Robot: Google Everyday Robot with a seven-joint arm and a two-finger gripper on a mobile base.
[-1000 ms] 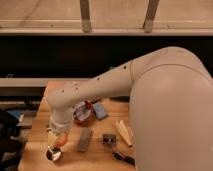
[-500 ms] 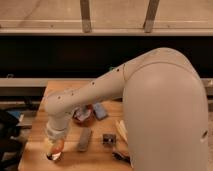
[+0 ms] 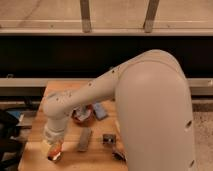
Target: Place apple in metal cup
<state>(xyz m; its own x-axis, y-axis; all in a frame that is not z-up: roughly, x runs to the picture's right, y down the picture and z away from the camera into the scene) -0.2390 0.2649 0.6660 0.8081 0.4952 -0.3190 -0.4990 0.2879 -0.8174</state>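
Reaching down at the desk's (image 3: 37, 132) front-left corner, the gripper (image 3: 54, 150) has the apple (image 3: 54, 149) between its jaws, which are opening, low over the wood.

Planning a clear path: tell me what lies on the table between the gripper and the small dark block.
In the camera view, a flat grey bar lies between the gripper, low at the table's front left, and the dark block.

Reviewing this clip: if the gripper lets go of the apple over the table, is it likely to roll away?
Probably yes. The apple looks small and round, so it would likely roll on the flat wooden table. It sits at the gripper near the table's front-left edge, so it could roll off. It looks rigid, not floppy.
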